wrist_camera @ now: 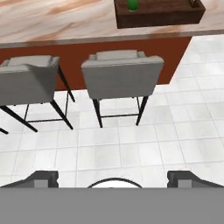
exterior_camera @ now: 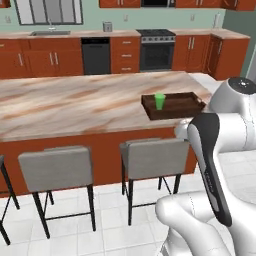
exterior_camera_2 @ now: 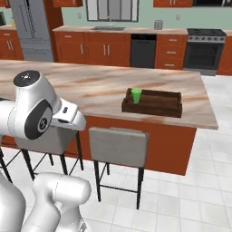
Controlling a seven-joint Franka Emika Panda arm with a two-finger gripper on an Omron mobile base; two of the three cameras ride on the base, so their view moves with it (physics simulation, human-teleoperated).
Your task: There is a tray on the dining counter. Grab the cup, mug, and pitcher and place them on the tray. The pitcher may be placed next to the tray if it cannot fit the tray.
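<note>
The bright green cup [exterior_camera: 159, 101] [exterior_camera_2: 136, 95] [wrist_camera: 132, 4] stands upright at the left end of the dark wooden tray [exterior_camera: 176, 107] [exterior_camera_2: 156, 105] [wrist_camera: 162, 14]. The tray rests near the right end of the marbled dining counter [exterior_camera: 75, 102] [exterior_camera_2: 86, 81] [wrist_camera: 57, 19]. In the hand view my gripper [wrist_camera: 113, 179] is open, its two fingertips [wrist_camera: 41, 178] wide apart with nothing between them. It hangs over the tiled floor, well short of the counter. The mug and the pitcher are out of view.
Grey stools [exterior_camera: 56, 167] [exterior_camera: 155, 157] [exterior_camera_2: 118, 147] [wrist_camera: 122, 74] stand along the counter's near side, between me and the tray. Behind the island runs a wall of red-brown cabinets with a sink [exterior_camera: 50, 33], dishwasher [exterior_camera: 96, 55] and stove [exterior_camera: 156, 50].
</note>
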